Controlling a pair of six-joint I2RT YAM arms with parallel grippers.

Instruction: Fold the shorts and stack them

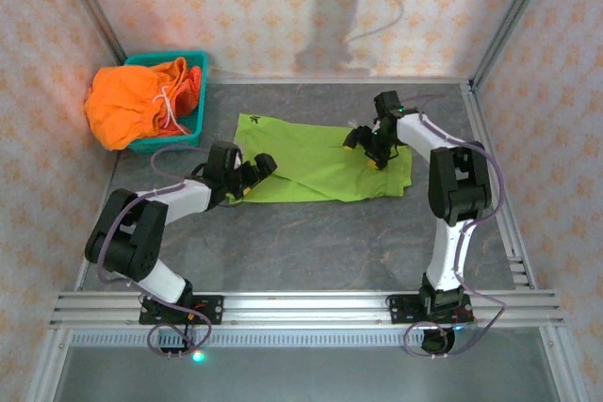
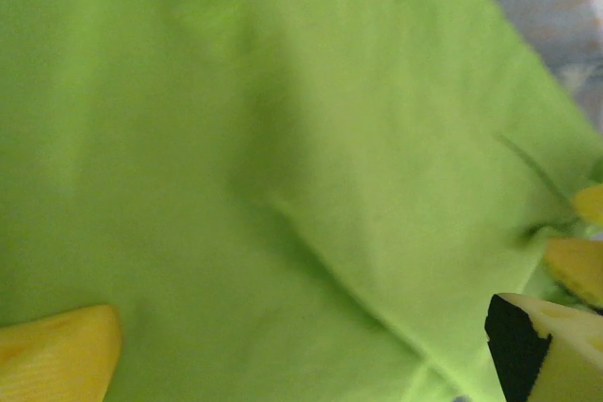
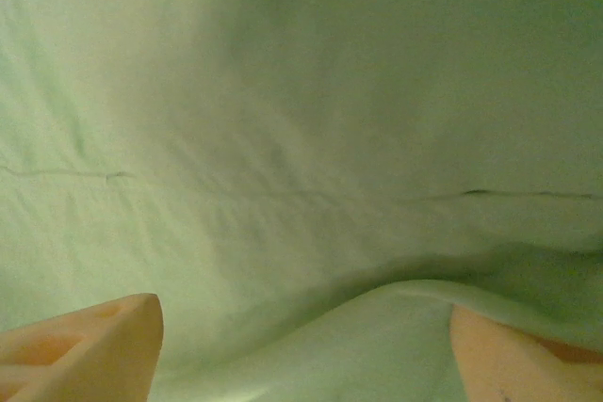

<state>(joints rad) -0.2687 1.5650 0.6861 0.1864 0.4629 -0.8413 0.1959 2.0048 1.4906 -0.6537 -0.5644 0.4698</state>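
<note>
Lime green shorts (image 1: 311,165) lie spread flat on the table's middle, with a small dark logo near their far left corner. My left gripper (image 1: 258,176) is open at their near left edge. In the left wrist view its fingertips (image 2: 58,357) stand far apart low over the green cloth (image 2: 283,157). My right gripper (image 1: 369,148) is down on the right part of the shorts. It is open, with a raised ridge of green cloth (image 3: 377,327) lying between its wide-apart fingers (image 3: 89,355). Orange shorts (image 1: 127,101) with white drawstrings are heaped in the basket.
The teal mesh basket (image 1: 193,63) stands at the far left corner against the patterned wall. Aluminium posts and rails frame the grey table (image 1: 311,242), with bare surface in front of the green shorts.
</note>
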